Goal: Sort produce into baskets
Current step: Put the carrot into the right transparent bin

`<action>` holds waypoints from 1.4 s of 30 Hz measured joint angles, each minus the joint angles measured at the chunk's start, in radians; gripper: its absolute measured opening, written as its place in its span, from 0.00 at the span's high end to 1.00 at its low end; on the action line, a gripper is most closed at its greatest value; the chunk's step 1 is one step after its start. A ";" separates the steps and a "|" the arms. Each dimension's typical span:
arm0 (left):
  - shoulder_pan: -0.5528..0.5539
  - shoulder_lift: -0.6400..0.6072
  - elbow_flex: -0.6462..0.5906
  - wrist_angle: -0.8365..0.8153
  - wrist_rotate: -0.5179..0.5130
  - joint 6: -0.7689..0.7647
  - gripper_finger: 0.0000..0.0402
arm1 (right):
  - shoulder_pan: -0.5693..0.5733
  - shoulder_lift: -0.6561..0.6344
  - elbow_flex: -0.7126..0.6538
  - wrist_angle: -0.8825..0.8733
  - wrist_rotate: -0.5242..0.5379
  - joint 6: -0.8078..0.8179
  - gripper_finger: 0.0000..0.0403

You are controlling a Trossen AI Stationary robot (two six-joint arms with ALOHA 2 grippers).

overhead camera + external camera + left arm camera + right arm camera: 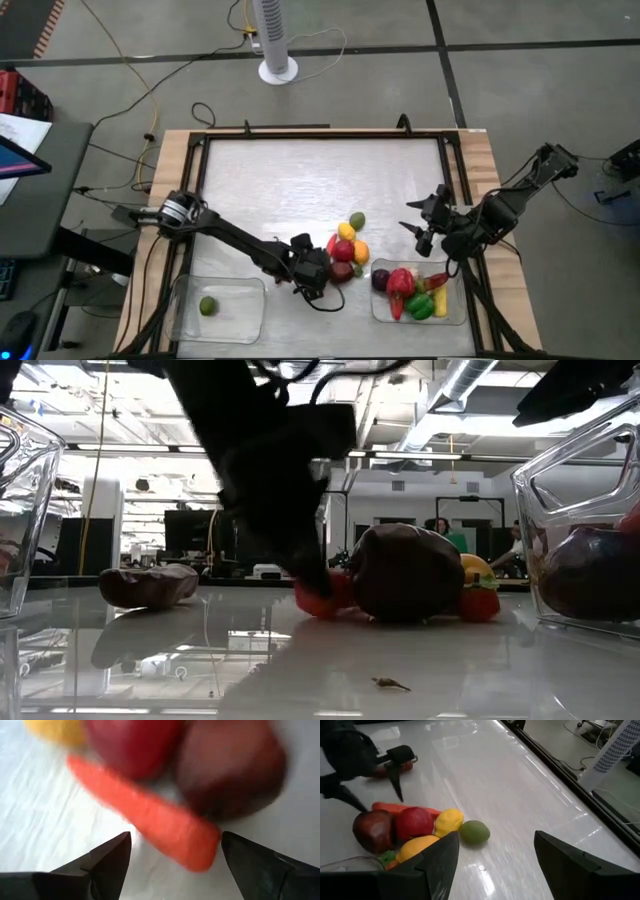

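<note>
The left gripper (172, 852), jaws wide, straddles the tapered orange toy carrot (145, 815) at the pile's 8 o'clock edge. Centre on the thick end before closing. The right gripper (425, 235) waits, jaws wide.

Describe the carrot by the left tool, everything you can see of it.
The carrot is a smooth, glossy orange toy, tapered to a blunt tip. It lies flat on the white table, its thick end between the open fingers of the left tool, ungripped. It rests against a red apple and a dark purple piece behind it.
</note>
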 joint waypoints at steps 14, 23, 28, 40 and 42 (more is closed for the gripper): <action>0.044 -0.025 0.000 -0.210 -0.094 0.024 0.26 | 0.001 0.000 0.000 0.002 -0.026 -0.005 0.29; 0.081 -0.024 -0.008 -0.172 -0.085 0.053 0.26 | 0.003 0.000 0.000 0.011 -0.029 -0.010 0.29; 0.127 -0.022 -0.066 -0.077 0.002 0.077 0.26 | 0.003 0.000 0.000 0.029 -0.050 -0.011 0.29; 0.155 -0.023 -0.068 -0.072 0.075 0.137 0.65 | 0.003 0.000 0.000 0.038 -0.055 -0.014 0.29; 0.155 -0.023 -0.065 -0.078 0.074 0.138 0.71 | 0.003 0.000 0.000 0.041 -0.067 -0.014 0.29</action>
